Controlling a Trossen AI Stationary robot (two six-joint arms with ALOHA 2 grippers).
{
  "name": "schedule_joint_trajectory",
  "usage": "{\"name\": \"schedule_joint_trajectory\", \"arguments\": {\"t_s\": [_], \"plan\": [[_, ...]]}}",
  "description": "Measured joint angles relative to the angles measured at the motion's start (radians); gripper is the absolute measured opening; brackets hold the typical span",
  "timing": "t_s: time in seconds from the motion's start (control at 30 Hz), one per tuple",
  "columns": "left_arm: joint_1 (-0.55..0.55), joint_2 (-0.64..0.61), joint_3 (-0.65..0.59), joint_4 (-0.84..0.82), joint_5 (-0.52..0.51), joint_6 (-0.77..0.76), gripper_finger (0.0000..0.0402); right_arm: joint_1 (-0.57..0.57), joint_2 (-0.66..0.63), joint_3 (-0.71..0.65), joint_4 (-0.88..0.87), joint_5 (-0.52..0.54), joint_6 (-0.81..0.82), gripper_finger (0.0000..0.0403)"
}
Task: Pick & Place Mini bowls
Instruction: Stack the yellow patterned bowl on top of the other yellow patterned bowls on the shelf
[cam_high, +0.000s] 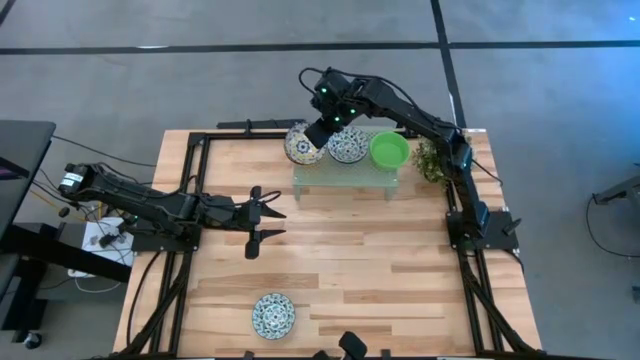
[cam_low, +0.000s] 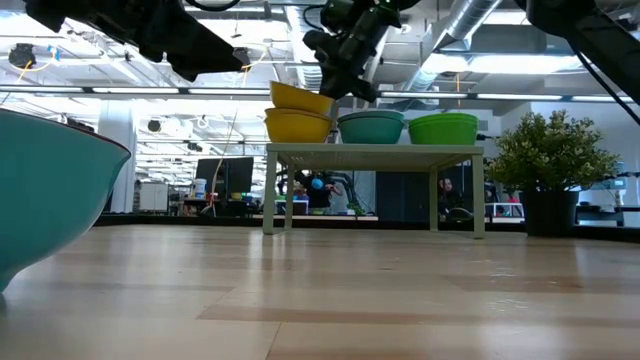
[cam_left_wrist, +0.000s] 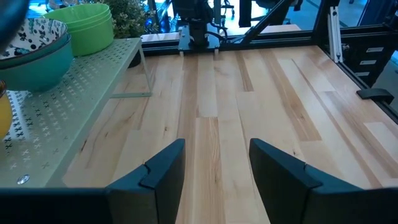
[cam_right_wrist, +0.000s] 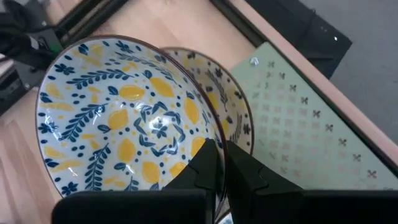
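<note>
My right gripper (cam_high: 322, 130) is at the left end of the pale-green mesh rack (cam_high: 345, 178), shut on a white bowl with blue leaves and yellow lemons (cam_right_wrist: 124, 118). A like bowl (cam_right_wrist: 233, 102) stands under it on the rack. Further right on the rack stand a blue-patterned bowl, teal outside (cam_high: 347, 147), and stacked green bowls (cam_high: 389, 150). One more patterned bowl (cam_high: 273, 315) rests on the table by the near edge. My left gripper (cam_high: 268, 222) is open over the table's left half and touches nothing. My right gripper pinches the lemon bowl's rim (cam_right_wrist: 213, 127), one finger (cam_right_wrist: 204, 168) inside the bowl and the other (cam_right_wrist: 249, 171) outside. The fingers come slanting down from above. The bowl (cam_low: 300, 98) is tilted, with its bottom down in the yellow-sided bowl (cam_low: 297, 127) beneath it.
A small potted plant (cam_high: 432, 160) stands right of the rack, by the right arm's base. Black frame rails (cam_high: 200, 140) border the table. Bare wood (cam_high: 380, 260) lies between the rack and the near edge.
</note>
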Motion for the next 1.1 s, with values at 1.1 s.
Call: {"name": "schedule_joint_trajectory", "arguments": {"t_s": [1.1], "plan": [[0.000, 0.000, 0.000, 0.000, 0.000, 0.000, 0.0181, 0.012, 0.000, -0.031, 0.056, 0.053, -0.019, 0.0073]]}}
